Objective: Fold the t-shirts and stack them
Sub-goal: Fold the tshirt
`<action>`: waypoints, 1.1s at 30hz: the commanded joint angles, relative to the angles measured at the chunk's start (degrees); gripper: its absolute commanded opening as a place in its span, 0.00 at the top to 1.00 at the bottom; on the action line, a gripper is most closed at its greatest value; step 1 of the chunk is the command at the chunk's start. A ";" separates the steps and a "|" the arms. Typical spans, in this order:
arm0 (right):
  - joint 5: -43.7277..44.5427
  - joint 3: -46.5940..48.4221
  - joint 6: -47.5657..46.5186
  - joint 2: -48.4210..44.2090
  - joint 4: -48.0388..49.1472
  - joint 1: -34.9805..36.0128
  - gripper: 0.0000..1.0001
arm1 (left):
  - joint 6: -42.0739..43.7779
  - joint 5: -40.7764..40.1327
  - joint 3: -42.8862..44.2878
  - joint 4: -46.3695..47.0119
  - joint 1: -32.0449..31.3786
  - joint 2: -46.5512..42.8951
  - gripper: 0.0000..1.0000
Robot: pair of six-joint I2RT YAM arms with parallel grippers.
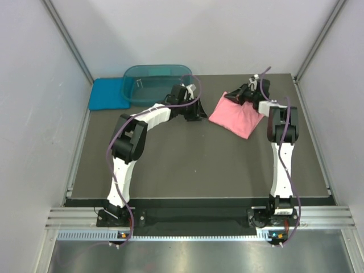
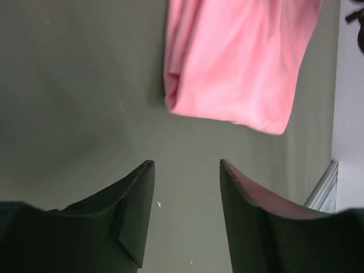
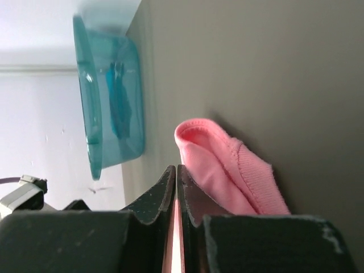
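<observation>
At the bottom edge of the top view both arm bases sit on the metal rail (image 1: 199,219), and both arms reach up-frame. Just above centre the left gripper (image 2: 186,163) hangs open, jaws apart over the mat with nothing between them. The salmon-pink t-shirt (image 1: 236,118) lies just to its right. Further up, the right gripper (image 3: 177,168) is clamped on that shirt's upper-left corner; the wrist view shows a thin pink strip pinched between its closed jaws. The shirt looks part-folded, a lumpy skewed square right of centre.

My read: a fold is in hand. To do it well, the left should take a matching edge low at the mat, then both lift evenly and lay it flat. The cloth is soft and will sag and bunch.

The teal-blue t-shirt (image 1: 107,94) lies folded at upper left, well apart, and is probably the stack spot. The table (image 1: 193,165) is dark grey and matte. A teal tub (image 1: 149,98) sits top centre, just beside the blue shirt. Plain white panels close in three sides.
</observation>
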 commanded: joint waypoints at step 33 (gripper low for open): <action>25.55 -24.36 -34.86 -45.63 -51.41 -8.25 0.59 | 28.13 -23.31 31.72 -11.32 4.35 15.89 0.28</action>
